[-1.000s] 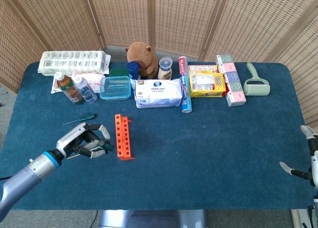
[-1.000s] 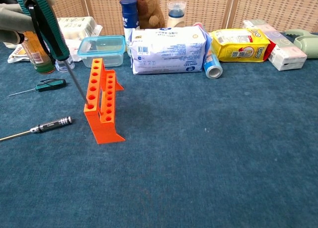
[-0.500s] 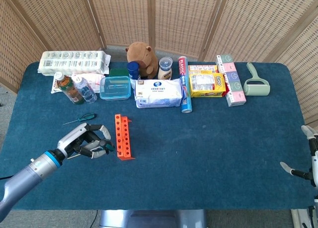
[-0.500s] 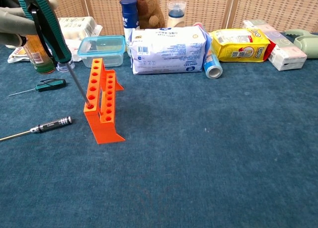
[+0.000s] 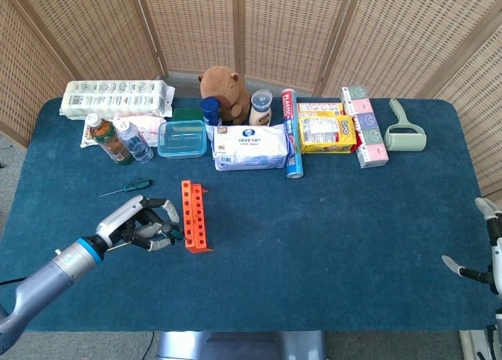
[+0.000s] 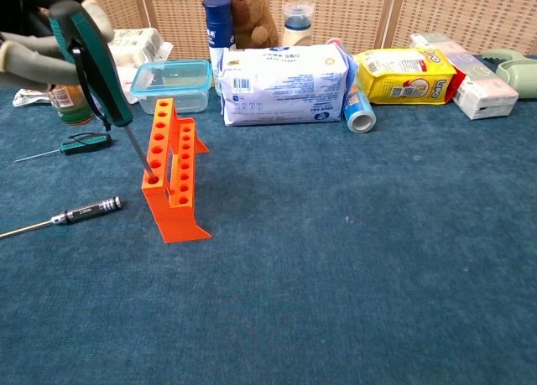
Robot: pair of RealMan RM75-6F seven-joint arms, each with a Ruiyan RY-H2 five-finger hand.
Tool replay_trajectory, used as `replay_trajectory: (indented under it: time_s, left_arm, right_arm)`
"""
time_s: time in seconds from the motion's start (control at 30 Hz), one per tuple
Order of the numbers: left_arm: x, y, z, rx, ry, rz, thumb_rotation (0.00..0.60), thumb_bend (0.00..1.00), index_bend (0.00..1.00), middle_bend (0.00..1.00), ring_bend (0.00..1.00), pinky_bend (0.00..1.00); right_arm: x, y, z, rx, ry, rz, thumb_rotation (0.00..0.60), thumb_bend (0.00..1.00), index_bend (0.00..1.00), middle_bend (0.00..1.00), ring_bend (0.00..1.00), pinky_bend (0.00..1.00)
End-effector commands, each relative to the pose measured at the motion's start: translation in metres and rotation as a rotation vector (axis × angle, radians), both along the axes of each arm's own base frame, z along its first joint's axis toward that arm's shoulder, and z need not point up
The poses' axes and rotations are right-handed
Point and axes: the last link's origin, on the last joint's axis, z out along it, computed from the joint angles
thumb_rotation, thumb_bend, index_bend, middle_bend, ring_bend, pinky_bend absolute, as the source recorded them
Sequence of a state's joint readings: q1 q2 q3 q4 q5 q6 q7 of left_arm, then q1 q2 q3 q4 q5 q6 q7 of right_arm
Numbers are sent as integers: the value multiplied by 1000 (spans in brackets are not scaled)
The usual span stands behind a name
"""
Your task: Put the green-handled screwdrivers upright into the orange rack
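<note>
My left hand (image 5: 143,228) grips green-handled screwdriver (image 6: 94,59), dark green with black stripe, tilted, metal tip in nearest hole of orange rack (image 6: 170,175); shaft now sunk deeper, handle lower than half second ago; second green screwdriver (image 6: 74,144) lies left of rack; my right hand (image 5: 488,246) at table edge, fingers apart, empty.
</note>
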State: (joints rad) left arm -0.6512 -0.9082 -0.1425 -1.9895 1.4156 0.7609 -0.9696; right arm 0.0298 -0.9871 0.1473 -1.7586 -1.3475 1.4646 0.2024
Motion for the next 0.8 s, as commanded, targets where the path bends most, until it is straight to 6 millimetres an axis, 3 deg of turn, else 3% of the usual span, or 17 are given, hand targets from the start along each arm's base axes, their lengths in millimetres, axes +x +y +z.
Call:
replay_trajectory:
  time_s: [0.03,0.53,0.8]
  left_arm:
    - [4,-3,-15,-17,37,-19,600,421,627,962,970,1000]
    - [-16,-2,-48,-20,81,17,600,422,627,962,970,1000]
    - [-19,-1,-49,14,84,-2,600,422,627,962,970,1000]
  right_arm:
    - [0,0,0,0,-1,-1,600,84,59,61,1,0]
    - [-1,0,2,-3,-8,-3,600,84,59,60,1,0]
    - [-1,0,2,2,-12,-3,600,84,59,60,1,0]
